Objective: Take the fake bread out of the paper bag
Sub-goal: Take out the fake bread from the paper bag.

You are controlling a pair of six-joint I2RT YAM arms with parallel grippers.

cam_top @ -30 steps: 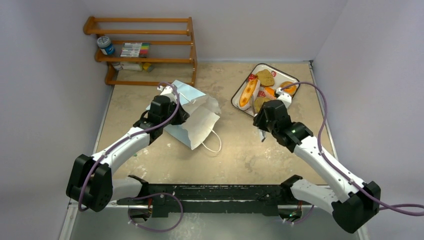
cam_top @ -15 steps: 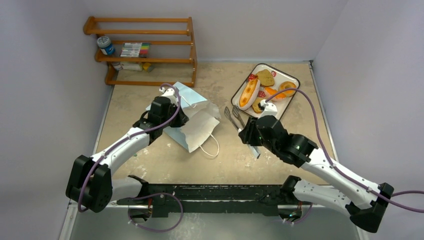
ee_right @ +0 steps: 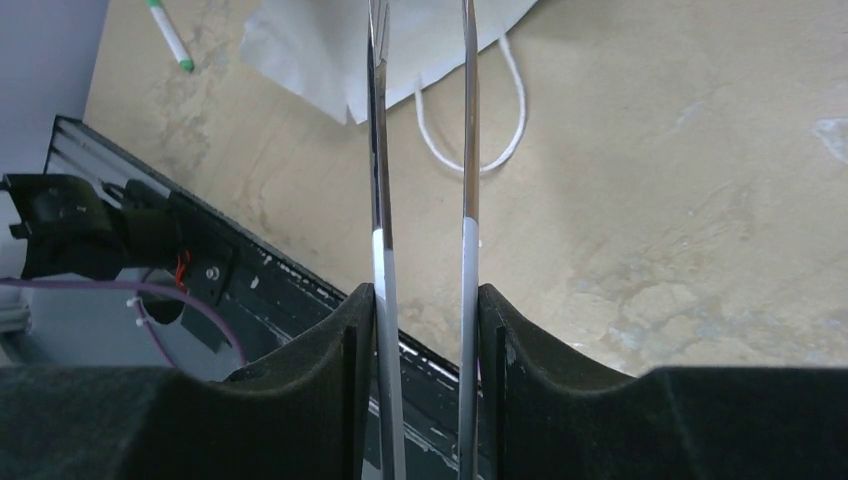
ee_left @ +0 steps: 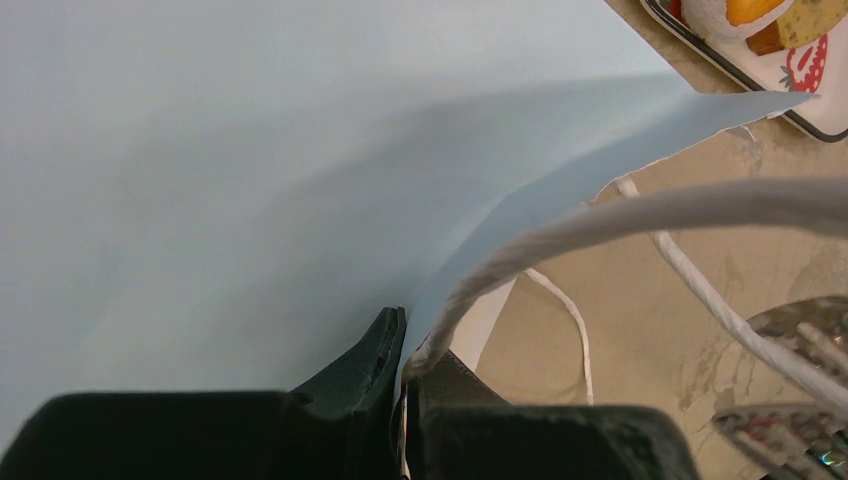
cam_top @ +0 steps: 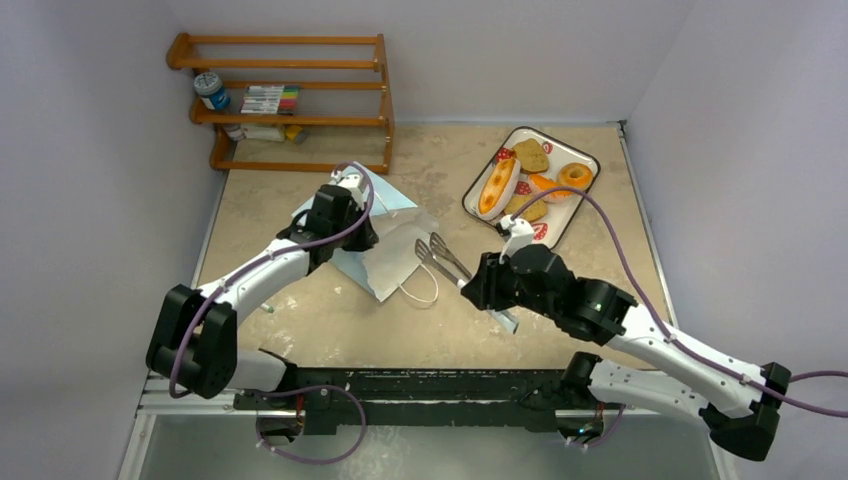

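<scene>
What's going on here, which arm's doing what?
The left gripper is shut on the edge of the light blue paper bag, which lies on the table. The right gripper is clamped on a pair of metal tongs, whose tips are empty and point at the bag's mouth. Several fake bread pieces already lie on the strawberry-print tray at the back right. Whether anything is left in the bag can't be seen.

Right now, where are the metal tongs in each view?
Top external: centre, metal tongs in the right hand, tips beside the paper bag.
Left wrist: bottom right corner, blurred.
Right wrist: centre, running up from the hand.
Shared landmark: the bag's white cord handle.
</scene>
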